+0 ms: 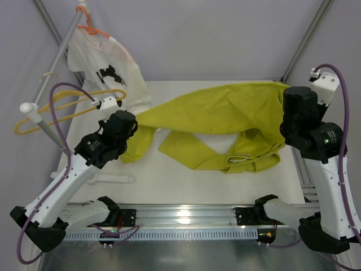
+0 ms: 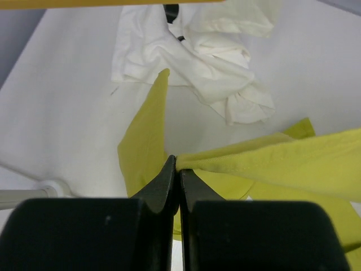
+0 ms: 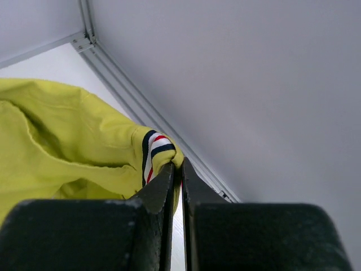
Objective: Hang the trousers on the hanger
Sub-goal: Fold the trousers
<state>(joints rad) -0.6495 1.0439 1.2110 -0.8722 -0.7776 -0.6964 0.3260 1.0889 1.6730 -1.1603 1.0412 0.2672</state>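
The yellow-green trousers [image 1: 225,116] hang stretched between my two grippers above the table, the rest drooping onto it. My left gripper [image 2: 178,164] is shut on a fold of the trousers [image 2: 282,164] at their left end. My right gripper [image 3: 179,166] is shut on the striped edge of the trousers [image 3: 67,141] at the right, held high near the right wall. The yellow hanger [image 1: 62,110] hangs on the slanted rail at the left, just left of my left gripper [image 1: 134,121]; its bar shows along the top edge of the left wrist view [image 2: 101,3].
A white T-shirt [image 1: 110,65] with black print hangs on an orange hanger [image 1: 90,28] on the slanted rail [image 1: 56,62] at back left; its crumpled hem [image 2: 197,51] lies on the table beyond my left gripper. Frame posts stand at the back corners.
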